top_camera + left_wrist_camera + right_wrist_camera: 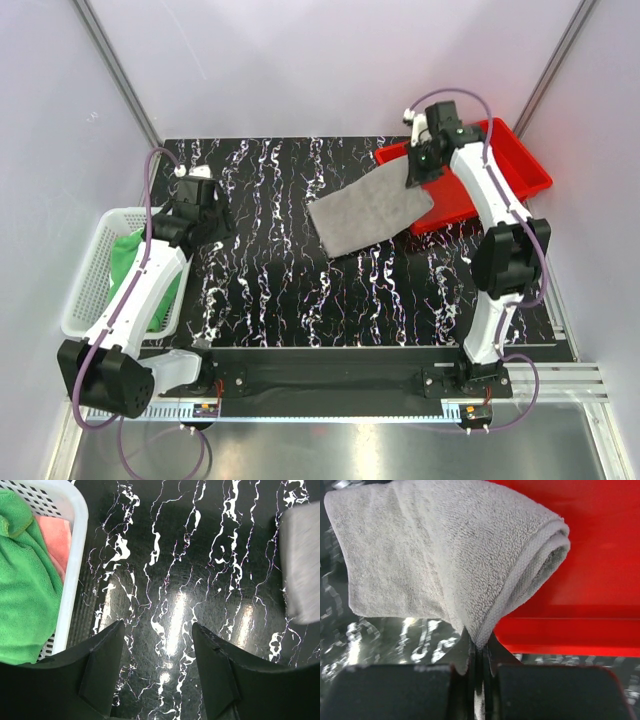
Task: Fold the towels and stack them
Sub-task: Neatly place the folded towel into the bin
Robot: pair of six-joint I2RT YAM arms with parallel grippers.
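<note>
Your right claw (479,652) pinches only the middle of the grey towel's short end over the red tray (520,165), so it may slip or unfold; your left claw (157,662) hangs spread.

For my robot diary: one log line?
right gripper: shut on grey towel | left gripper: open, empty | green towel: basket
</note>
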